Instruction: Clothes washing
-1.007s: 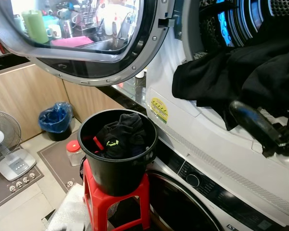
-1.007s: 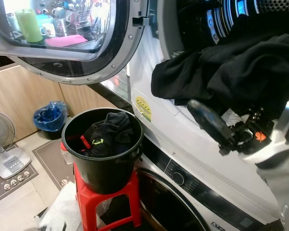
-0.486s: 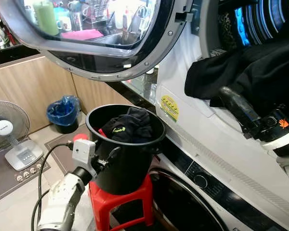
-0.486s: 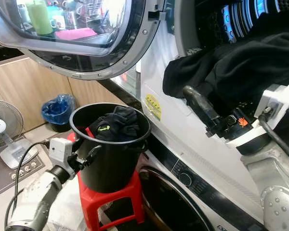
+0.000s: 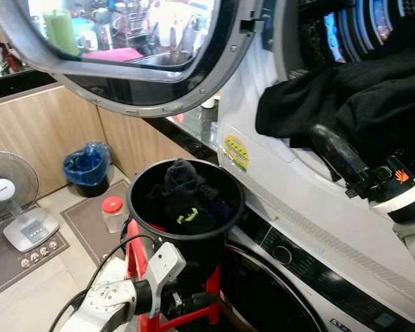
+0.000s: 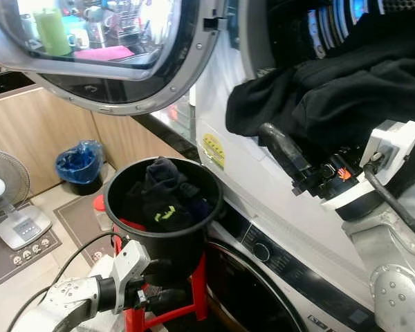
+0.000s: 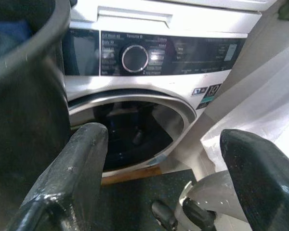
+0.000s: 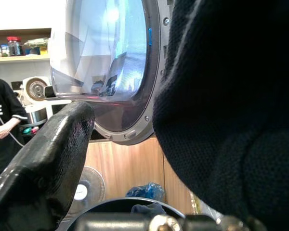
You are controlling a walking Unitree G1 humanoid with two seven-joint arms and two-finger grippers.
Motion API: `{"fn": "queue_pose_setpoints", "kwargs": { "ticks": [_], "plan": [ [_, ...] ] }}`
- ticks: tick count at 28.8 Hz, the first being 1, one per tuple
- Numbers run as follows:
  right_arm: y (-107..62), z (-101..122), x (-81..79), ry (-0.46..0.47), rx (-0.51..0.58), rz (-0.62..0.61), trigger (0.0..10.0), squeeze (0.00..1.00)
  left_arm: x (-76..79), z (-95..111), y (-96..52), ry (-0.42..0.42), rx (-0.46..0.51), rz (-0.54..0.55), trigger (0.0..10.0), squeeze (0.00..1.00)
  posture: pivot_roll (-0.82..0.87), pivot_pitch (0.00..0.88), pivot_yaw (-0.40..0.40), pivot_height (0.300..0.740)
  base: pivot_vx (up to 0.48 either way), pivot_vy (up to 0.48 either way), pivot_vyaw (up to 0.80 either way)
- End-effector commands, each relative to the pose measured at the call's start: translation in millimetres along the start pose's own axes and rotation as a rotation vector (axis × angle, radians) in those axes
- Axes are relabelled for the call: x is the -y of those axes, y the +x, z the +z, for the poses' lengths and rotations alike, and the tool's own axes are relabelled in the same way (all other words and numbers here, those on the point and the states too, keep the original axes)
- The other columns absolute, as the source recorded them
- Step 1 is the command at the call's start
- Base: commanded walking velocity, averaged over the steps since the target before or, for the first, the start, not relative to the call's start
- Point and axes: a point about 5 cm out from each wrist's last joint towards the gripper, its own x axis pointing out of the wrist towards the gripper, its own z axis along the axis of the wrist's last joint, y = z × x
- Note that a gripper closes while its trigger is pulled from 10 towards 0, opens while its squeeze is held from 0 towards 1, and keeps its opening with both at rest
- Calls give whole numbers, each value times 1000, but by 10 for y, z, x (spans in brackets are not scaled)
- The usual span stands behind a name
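Note:
A black bucket (image 5: 218, 242) holding dark clothes (image 5: 185, 200) stands on a red stool (image 5: 133, 238) in front of the stacked machines. A large black garment (image 5: 346, 97) hangs out of the upper drum's opening. My right gripper (image 5: 332, 142) is at the lower edge of that garment, open; one finger (image 8: 48, 159) is bare and the cloth (image 8: 231, 96) covers the other. My left gripper (image 7: 164, 134) is open and empty, low beside the bucket wall (image 7: 24, 110), facing the lower machine's door.
The upper machine's round door (image 5: 159, 76) swings out over the bucket. The lower washer's control knob (image 7: 135, 57) is near the stool. On the floor are a blue bin (image 5: 88, 166), a fan (image 5: 7, 200) and a red-lidded jar (image 5: 113, 211). A person (image 8: 0, 120) stands beyond.
My left arm came into view beside the bucket and is now by the stool. The clothes in the bucket sit differently. The right gripper stays at the black garment.

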Motion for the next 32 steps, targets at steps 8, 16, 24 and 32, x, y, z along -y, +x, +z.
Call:
{"fn": "queue_pose_setpoints", "kwargs": {
  "ticks": [8,16,24,32],
  "plan": [
    [-1,6,-10,-20,0,9,10000,0,2,77,-29,-17,26,22,10000,0,47,83,-20,740,0,0,0],
    [-1,10,-6,-21,1,12,10000,0,-9,122,-77,-36,40,7,10000,0,51,82,-21,740,0,0,0],
    [1,13,-5,-24,3,14,10000,0,52,177,-63,-25,44,-54,10000,0,50,75,-22,740,0,0,0],
    [8,3,-10,-21,7,20,10000,0,64,454,-63,195,34,-126,10000,0,52,70,-22,740,0,0,0]
  ]
}}
